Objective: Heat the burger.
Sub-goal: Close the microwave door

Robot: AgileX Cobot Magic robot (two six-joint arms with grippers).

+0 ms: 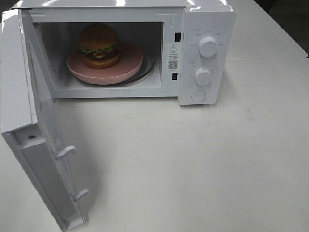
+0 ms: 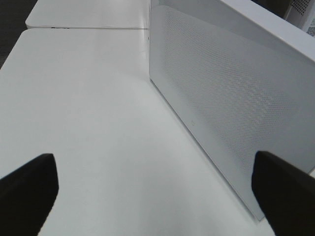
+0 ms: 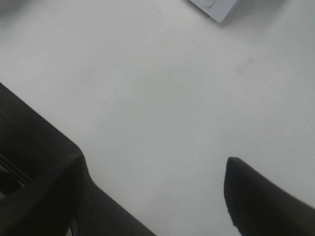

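The burger (image 1: 99, 46), with its brown bun, green lettuce and yellow cheese, sits on a round pink plate (image 1: 126, 66) inside the white microwave (image 1: 203, 19). The microwave door (image 1: 29, 121) stands swung wide to the left. Neither arm shows in the exterior high view. My left gripper (image 2: 153, 162) is open over bare table, with the door's perforated face (image 2: 231, 98) just beside one of its fingers (image 2: 283, 189). My right gripper (image 3: 155, 160) is open and empty above the table, a short way from the microwave's bottom corner (image 3: 216, 7).
Two white knobs (image 1: 208, 46) and a round button (image 1: 198, 95) sit on the microwave's right-hand panel. The white table (image 1: 193, 164) stretches in front of the oven. The open door reaches toward the table's front left edge.
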